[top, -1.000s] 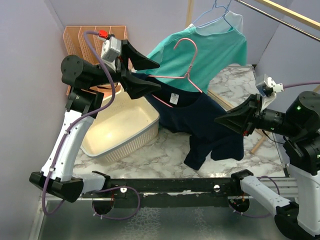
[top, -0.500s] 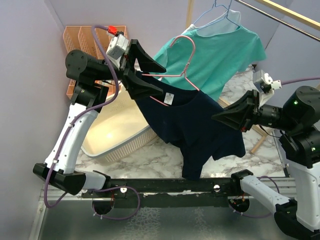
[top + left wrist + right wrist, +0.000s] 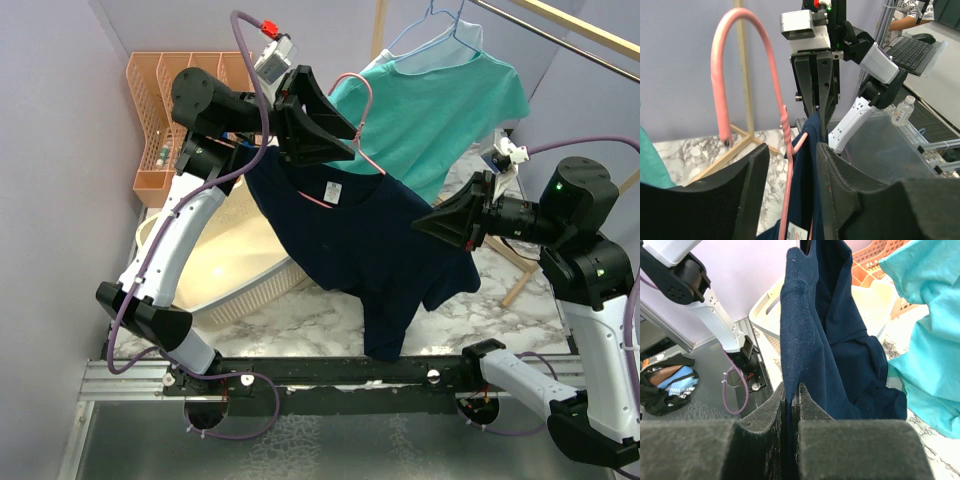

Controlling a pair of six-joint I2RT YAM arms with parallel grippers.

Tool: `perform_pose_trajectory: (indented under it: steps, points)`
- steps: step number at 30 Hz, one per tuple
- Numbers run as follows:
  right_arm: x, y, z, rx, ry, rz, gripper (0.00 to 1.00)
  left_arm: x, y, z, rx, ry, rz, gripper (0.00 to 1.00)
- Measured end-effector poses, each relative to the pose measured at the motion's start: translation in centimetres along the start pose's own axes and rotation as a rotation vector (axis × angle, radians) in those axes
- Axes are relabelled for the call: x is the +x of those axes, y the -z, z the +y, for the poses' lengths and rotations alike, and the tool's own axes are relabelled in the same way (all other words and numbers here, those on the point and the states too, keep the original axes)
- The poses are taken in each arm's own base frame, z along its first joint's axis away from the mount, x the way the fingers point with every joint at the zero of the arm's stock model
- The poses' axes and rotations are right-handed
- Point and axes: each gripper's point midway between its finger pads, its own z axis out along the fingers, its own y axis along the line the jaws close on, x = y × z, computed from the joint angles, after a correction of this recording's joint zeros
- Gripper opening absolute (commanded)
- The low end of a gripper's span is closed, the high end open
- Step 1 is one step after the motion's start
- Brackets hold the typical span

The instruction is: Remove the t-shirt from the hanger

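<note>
A navy t-shirt [image 3: 370, 250] hangs on a pink hanger [image 3: 368, 100], held up in the air. My left gripper [image 3: 350, 142] has its jaws spread around the hanger's left shoulder and the shirt's collar. In the left wrist view the hanger [image 3: 722, 75] and the shirt [image 3: 807, 165] sit in the gap of the left gripper [image 3: 790, 155], with marble showing beside the rod. My right gripper [image 3: 418, 225] is shut on the shirt's right edge. In the right wrist view the right gripper [image 3: 791, 390] pinches a fold of navy cloth [image 3: 805, 330].
A teal t-shirt [image 3: 440, 110] hangs on a light blue hanger [image 3: 430, 20] behind. A cream basket [image 3: 270, 275] stands at the left, an orange rack [image 3: 160, 100] in the back left corner. A wooden rail [image 3: 590, 25] crosses the top right. Purple walls close the left side.
My left gripper has moved right along the hanger. My right gripper has moved slightly left while pinching the shirt's edge.
</note>
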Motion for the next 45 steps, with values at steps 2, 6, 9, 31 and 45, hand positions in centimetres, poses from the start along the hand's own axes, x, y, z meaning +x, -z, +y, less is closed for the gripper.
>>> perform_pose_trajectory:
  steps: [2, 6, 9, 31, 45]
  points:
    - [0.1, -0.1, -0.4, 0.014, 0.001, 0.003, 0.01, 0.0, -0.4, 0.3, 0.011, 0.014, 0.001, 0.33]
    - [0.3, -0.4, -1.4, 0.05, -0.002, 0.008, 0.01, 0.6, -1.3, 1.1, 0.038, 0.064, 0.012, 0.0]
    - [0.6, -0.4, -1.9, 0.066, -0.013, 0.019, 0.01, 1.4, -1.7, 1.7, 0.046, 0.102, 0.021, 0.0]
    - [4.4, 3.9, -2.5, 0.349, 0.002, -0.079, 0.51, 1.0, -1.4, -0.5, 0.056, 0.099, 0.054, 0.0]
    - [8.2, 3.6, -2.4, 0.32, -0.066, -0.008, 0.01, -0.4, -1.5, -0.5, 0.069, 0.074, 0.025, 0.0]
